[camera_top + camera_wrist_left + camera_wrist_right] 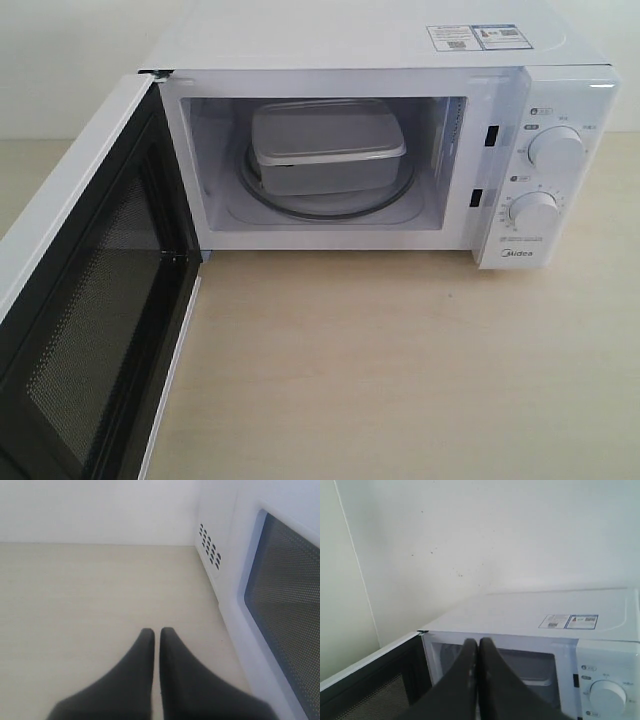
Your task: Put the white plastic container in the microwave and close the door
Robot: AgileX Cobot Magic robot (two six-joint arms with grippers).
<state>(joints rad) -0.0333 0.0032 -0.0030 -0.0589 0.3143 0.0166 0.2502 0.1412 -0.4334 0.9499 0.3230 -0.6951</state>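
The white plastic container (325,147) sits lidded on the glass turntable (395,195) inside the microwave (380,40). The door (85,300) stands wide open to the left, its black mesh inner face showing. Neither gripper appears in the exterior view. In the left wrist view my left gripper (157,632) is shut and empty, above the table beside the door's outer face (287,600). In the right wrist view my right gripper (478,642) is shut and empty, raised in front of the microwave (535,612); a strip of the container (530,672) shows behind the fingers.
The beige table (400,370) stretches in front of the microwave. Two round knobs (556,148) sit on the right panel. Stickers (478,37) lie on the microwave's top. A white wall stands behind.
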